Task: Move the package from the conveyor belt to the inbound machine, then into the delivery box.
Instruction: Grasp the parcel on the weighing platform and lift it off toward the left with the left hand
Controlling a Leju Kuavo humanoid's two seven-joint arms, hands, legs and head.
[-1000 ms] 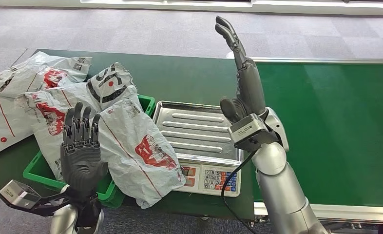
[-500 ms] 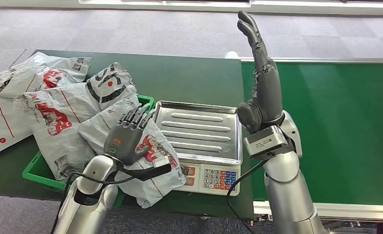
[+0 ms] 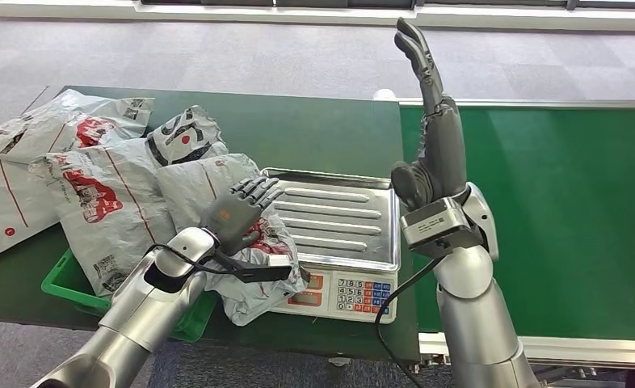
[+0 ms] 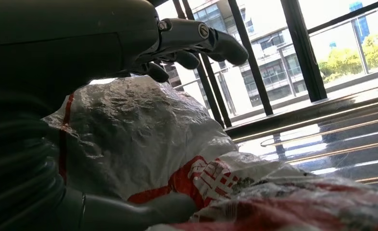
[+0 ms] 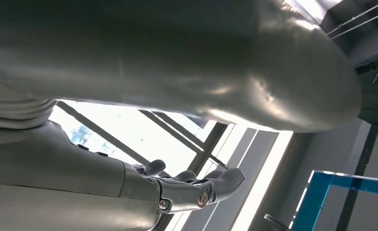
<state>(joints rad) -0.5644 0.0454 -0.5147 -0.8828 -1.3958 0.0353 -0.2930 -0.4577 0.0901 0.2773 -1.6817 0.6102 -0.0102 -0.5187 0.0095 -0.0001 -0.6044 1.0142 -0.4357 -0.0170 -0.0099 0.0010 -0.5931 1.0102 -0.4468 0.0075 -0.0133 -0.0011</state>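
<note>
**Left hand comes down over the package by the scale**

A second ago the left hand (image 3: pixel 235 212) stood upright and clear of the pile, palm facing the camera; half a second ago it was tipping forward; now it lies palm-down over the grey package (image 3: pixel 241 242) with the red print, fingers spread toward the steel pan of the scale (image 3: pixel 338 220); the left wrist view shows the fingers (image 4: pixel 211 41) arched above the crinkled plastic and the thumb below it, wide apart and not closed on anything; whether the palm touches the plastic I cannot tell. The package rests half on the rim of the green bin (image 3: pixel 76 283) and half against the scale, with other packages heaped beside it on the bench (image 3: pixel 314 133). The right hand (image 3: pixel 431 121) has shifted slightly rightward and is raised, flat and holding nothing, beside the conveyor belt (image 3: pixel 565 210). Judging from this, the grasp for the transfer out of the bin is about to begin.
</note>
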